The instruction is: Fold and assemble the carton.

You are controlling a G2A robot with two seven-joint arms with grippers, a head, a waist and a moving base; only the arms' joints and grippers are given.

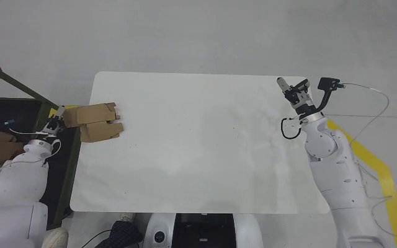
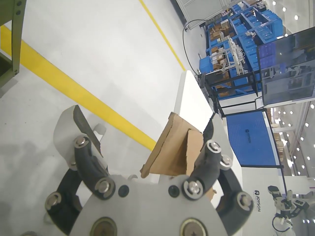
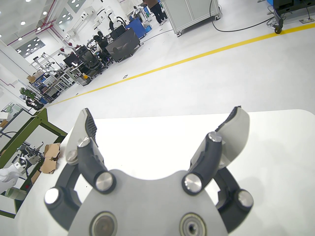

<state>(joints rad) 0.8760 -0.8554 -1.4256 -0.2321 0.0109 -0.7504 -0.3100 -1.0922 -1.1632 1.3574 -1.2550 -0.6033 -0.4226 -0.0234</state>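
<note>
We see the left tool [image 2: 145,119] with its two fingers spread wide and nothing clamped between them. Just ahead of it lies the carton [image 2: 172,148], plain brown corrugated cardboard, not yet squared up, with loose flaps showing raw edges. One finger [image 2: 209,133] sits close against a flap, and the other stands well apart from it. From above, the carton [image 1: 96,122] rests on the left edge of the white table [image 1: 205,142], part of it hanging over the side toward the left tool [image 1: 57,121]. Far across the table, over its far right corner, the right tool [image 1: 291,90] hangs with fingers spread, well apart from the carton.
</note>
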